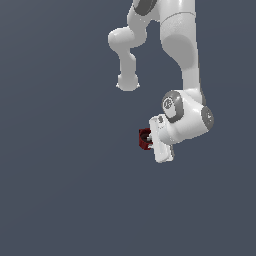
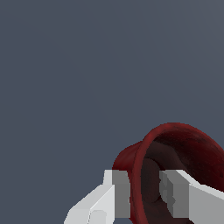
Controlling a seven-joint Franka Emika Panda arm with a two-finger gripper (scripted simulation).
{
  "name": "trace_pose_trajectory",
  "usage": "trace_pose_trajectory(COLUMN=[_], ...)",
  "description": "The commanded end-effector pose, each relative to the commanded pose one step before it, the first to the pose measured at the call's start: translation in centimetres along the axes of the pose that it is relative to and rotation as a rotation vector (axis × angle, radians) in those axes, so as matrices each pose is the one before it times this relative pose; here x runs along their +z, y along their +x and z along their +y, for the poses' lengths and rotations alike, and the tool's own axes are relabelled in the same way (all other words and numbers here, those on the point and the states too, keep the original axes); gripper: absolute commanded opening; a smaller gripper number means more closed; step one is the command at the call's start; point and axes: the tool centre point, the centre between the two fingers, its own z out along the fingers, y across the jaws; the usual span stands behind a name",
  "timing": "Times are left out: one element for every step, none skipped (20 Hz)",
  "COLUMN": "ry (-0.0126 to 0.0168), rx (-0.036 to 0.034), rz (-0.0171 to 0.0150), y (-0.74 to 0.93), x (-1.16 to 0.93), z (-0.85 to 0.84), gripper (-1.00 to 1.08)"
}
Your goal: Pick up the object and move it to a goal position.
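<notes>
The object, a small dark red cup point(image 1: 144, 138) with a dark hollow inside, sits at the tip of my white gripper point(image 1: 148, 139) in the exterior view, to the exterior view's left of the hand. In the wrist view the cup point(image 2: 183, 148) is large and close, its rim turned toward the camera. One finger point(image 2: 118, 192) is outside the cup's wall and the other finger point(image 2: 175, 192) is inside the hollow, so my gripper point(image 2: 144, 192) is shut on the cup's rim. The cup's far side is hidden.
A plain dark grey surface point(image 1: 60, 175) fills the background in both views. The white arm's links point(image 1: 180, 45) reach down from the top of the exterior view.
</notes>
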Motion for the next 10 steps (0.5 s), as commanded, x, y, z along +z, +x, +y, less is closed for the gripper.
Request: trace_pose_trajectory(ry=[-0.00012, 0.0, 0.0, 0.0, 0.0, 0.0, 0.0007, 0.0, 0.0, 0.0], rx=[-0.00051, 0.0, 0.0, 0.0, 0.0, 0.0, 0.00093, 0.0, 0.0, 0.0], rz=[0.00009, 0.0, 0.0, 0.0, 0.0, 0.0, -0.00025, 0.0, 0.0, 0.0], y=[-0.041, 0.0, 0.0, 0.0, 0.0, 0.0, 0.057, 0.009, 0.028, 0.047], x=[0.057, 0.0, 0.0, 0.0, 0.0, 0.0, -0.054, -0.037, -0.112, -0.186], z=[0.003, 0.0, 0.0, 0.0, 0.0, 0.0, -0.008, 0.011, 0.033, 0.055], gripper=[-1.0, -1.0, -1.0, -1.0, -1.0, -1.0, -1.0, -1.0, -1.0, -1.0])
